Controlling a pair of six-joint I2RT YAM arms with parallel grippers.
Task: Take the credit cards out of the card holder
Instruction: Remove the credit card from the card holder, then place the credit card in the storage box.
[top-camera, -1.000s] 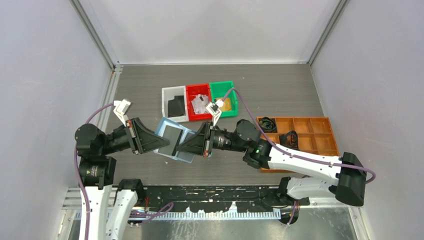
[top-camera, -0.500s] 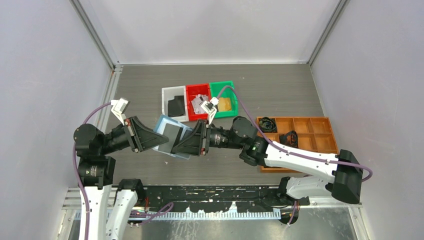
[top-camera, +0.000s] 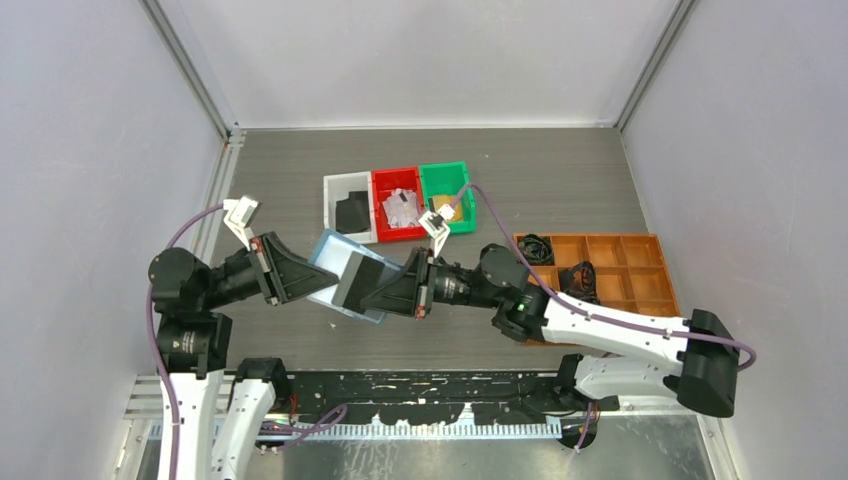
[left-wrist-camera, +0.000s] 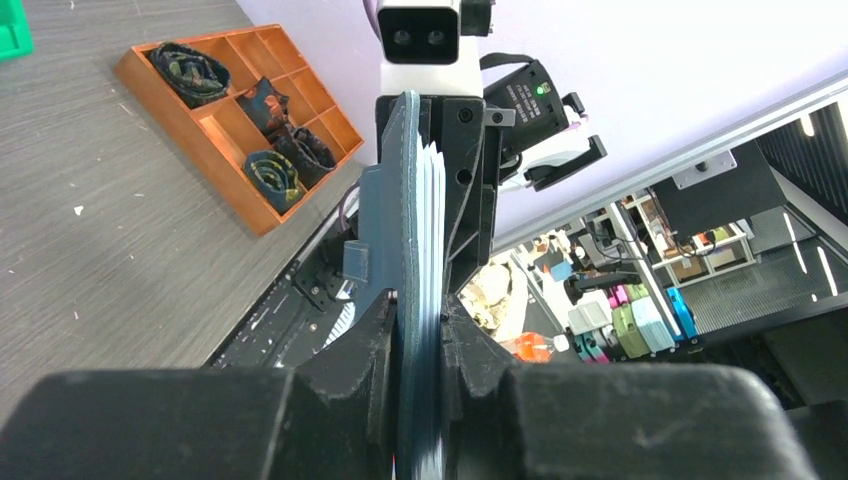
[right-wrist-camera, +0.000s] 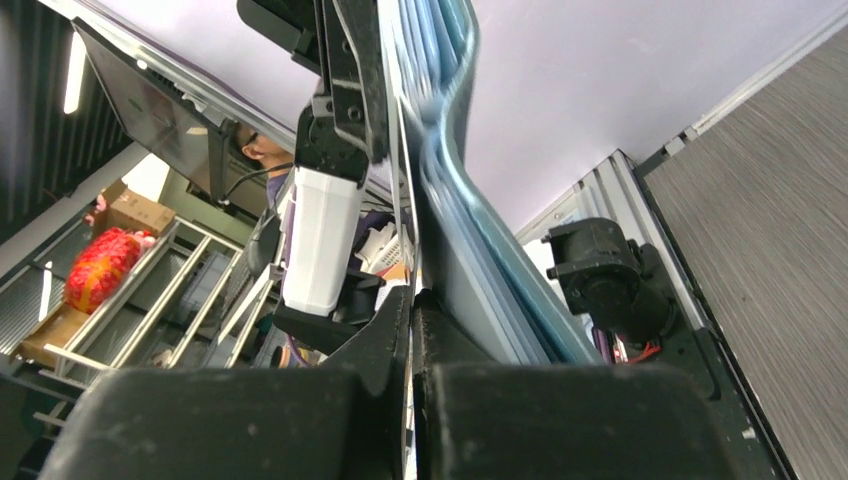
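Top external view shows the card holder (top-camera: 333, 258) open and held above the table, left of the frame's centre, between the two arms. The left gripper (top-camera: 328, 288) is clamped on its lower left edge; in the left wrist view the blue layers stand edge-on between the closed fingers. The right gripper (top-camera: 363, 298) is pressed shut on a thin dark edge, which I take for a credit card (top-camera: 368, 272) lying over the light blue inside. So the step in hand, I think, is drawing this card from its slot. Next the right arm should pull straight along the slot, toward the right of the frame, against a firm left hold.
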